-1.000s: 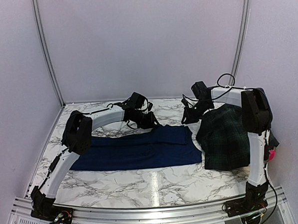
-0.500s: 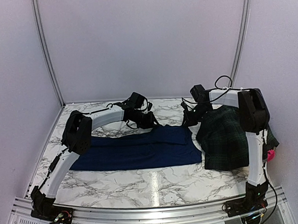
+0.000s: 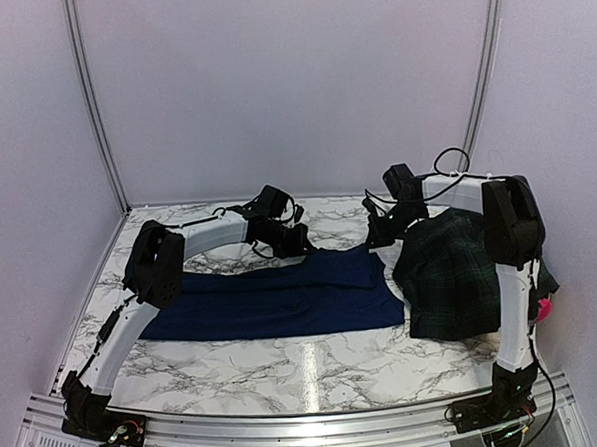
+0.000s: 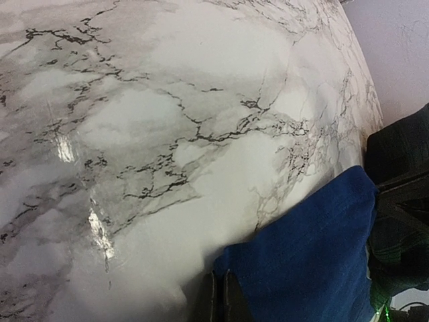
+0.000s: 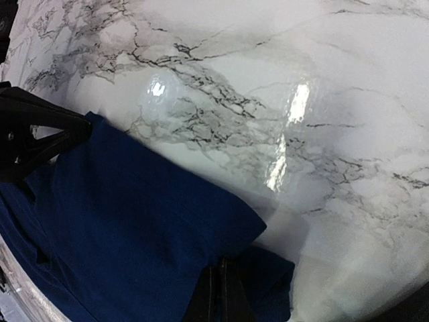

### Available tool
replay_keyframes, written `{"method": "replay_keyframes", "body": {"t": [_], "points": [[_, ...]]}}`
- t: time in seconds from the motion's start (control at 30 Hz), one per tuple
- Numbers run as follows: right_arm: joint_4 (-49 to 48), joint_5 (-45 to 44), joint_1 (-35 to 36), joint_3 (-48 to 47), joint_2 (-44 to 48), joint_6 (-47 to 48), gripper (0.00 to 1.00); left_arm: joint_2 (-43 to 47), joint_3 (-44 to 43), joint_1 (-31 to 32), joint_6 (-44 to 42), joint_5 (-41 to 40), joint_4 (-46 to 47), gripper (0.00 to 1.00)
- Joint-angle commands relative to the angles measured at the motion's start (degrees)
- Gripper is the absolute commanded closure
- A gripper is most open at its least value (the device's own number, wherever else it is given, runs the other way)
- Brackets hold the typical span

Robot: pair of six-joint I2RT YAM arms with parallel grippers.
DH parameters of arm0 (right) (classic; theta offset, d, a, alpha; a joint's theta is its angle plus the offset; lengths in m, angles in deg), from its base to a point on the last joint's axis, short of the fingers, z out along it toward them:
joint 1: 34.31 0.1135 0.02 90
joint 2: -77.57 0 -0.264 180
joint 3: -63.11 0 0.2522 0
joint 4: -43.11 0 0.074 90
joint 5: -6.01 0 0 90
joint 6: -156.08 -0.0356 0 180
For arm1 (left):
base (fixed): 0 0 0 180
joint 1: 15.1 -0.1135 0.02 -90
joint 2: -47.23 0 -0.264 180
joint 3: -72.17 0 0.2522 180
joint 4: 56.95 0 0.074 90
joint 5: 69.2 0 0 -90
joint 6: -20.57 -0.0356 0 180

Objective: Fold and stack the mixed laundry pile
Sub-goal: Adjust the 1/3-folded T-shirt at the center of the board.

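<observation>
Marble table (image 3: 286,359), top view: navy cloth (image 3: 282,299) flat mid-table, plaid garment (image 3: 446,276) just beside, right. Left wrist: I see left gripper (image 4: 219,298) pinching cloth's far edge, thin bite, could slip. Right wrist: right gripper (image 5: 219,292) pinching same edge; uneven pull risks skewed fold.

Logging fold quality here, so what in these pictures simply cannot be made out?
Pink piece: top view, mostly behind the right arm.
Plaid garment: top view, right side covered by that arm.
Navy cloth: both wrist views, most of it cut off by the frame edges.
</observation>
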Motion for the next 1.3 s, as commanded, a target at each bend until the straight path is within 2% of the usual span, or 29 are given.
{"method": "replay_keyframes", "body": {"t": [0.0, 0.23, 0.5, 0.9, 1.23, 1.27], "points": [[-1.96, 2.46, 0.32, 2.6, 5.44, 0.44, 1.0, 3.91, 3.23, -0.65, -0.18, 0.11, 3.16, 1.0], [-4.41, 5.18, 1.07, 9.55, 11.22, 0.5, 1.0, 11.24, 11.1, -0.52, -2.49, 1.36, 8.56, 1.0], [-6.7, 8.2, 1.96, 19.11, 19.34, 0.5, 1.0, 22.63, 28.48, 0.56, -9.26, 3.01, 16.19, 1.0], [-7.39, 11.25, 6.17, 33.02, 30.01, 0.21, 1.0, 36.23, 49.79, 5.66, -22.18, 4.16, 18.52, 1.0], [-6.55, 10.32, 7.56, 43.43, 34.15, 0.34, 1.0, 40.22, 58.54, 11.07, -28.82, 1.81, 18.52, 1.0], [-6.04, 10.47, 7.57, 43.68, 34.3, 0.61, 0.96, 40.94, 59.22, 11.18, -29.2, 1.62, 18.11, 0.92]]}}
